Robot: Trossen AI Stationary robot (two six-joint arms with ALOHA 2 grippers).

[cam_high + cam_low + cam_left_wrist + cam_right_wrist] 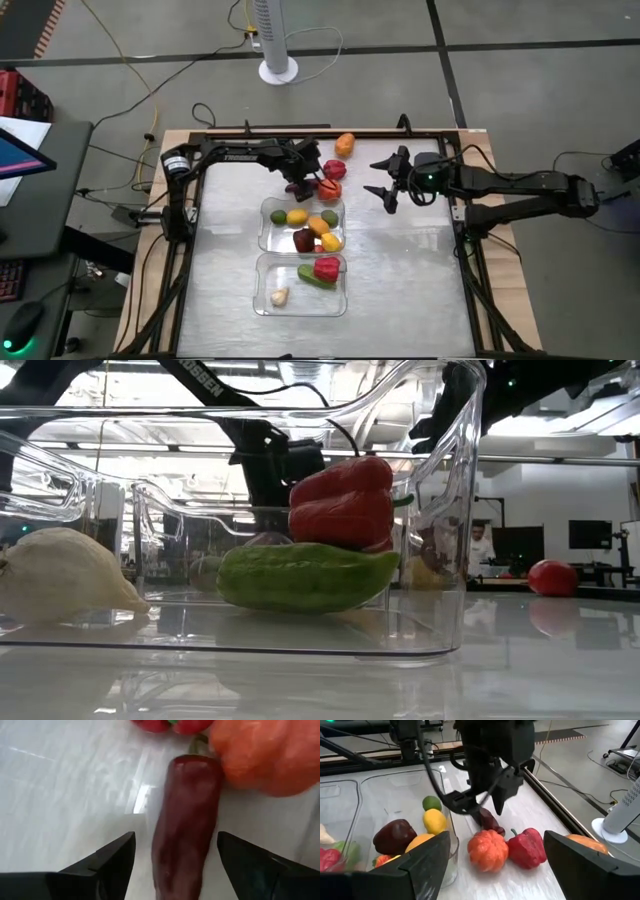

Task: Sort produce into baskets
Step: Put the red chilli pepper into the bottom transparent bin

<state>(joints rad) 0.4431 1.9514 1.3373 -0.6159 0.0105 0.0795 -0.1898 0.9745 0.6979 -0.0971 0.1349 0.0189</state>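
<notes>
A long dark purple produce piece (184, 835) lies on the table beside an orange pumpkin-like piece (265, 755) and a red pepper (526, 847). My left gripper (175, 837) is open and low over the purple piece, one finger on either side, with a gap showing on both sides. My right gripper (378, 178) is open and empty to the right of these pieces. Two clear tubs stand in mid-table. The far tub (268, 238) holds a lime, a lemon and dark red, orange and yellow pieces. The near tub (265, 300) holds a garlic bulb (60, 575), a green cucumber (305, 575) and a red pepper (345, 500).
Another orange piece (345, 143) lies near the table's far edge. A black frame rail (470, 250) runs around the table. Bare table lies to the right and left of the tubs. A white fan base (278, 70) stands on the floor beyond the table.
</notes>
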